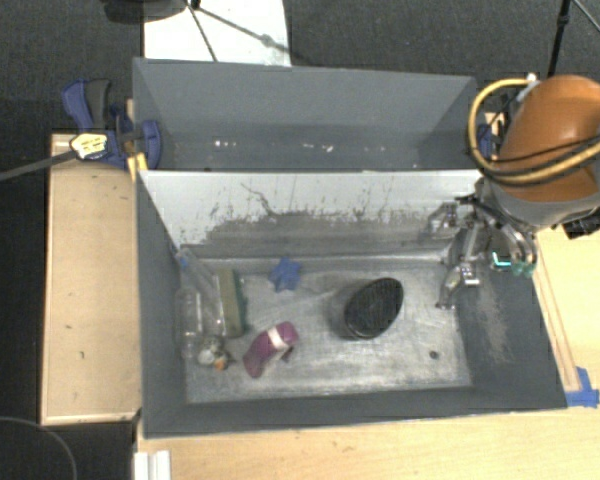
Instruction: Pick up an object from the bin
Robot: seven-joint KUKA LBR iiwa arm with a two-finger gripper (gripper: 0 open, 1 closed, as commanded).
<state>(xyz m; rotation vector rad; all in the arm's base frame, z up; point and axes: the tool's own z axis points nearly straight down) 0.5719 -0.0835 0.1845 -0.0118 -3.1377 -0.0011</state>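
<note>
Gripper, black oval lump just beside

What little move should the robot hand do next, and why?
Probably a short slide toward the picture's left, until it is over the black oval thing. The gripper hangs near the right wall of the bin, and that oval is the nearest thing to it, lying apart from the rest. The purple piece and clear bottle lie farther left.
</note>
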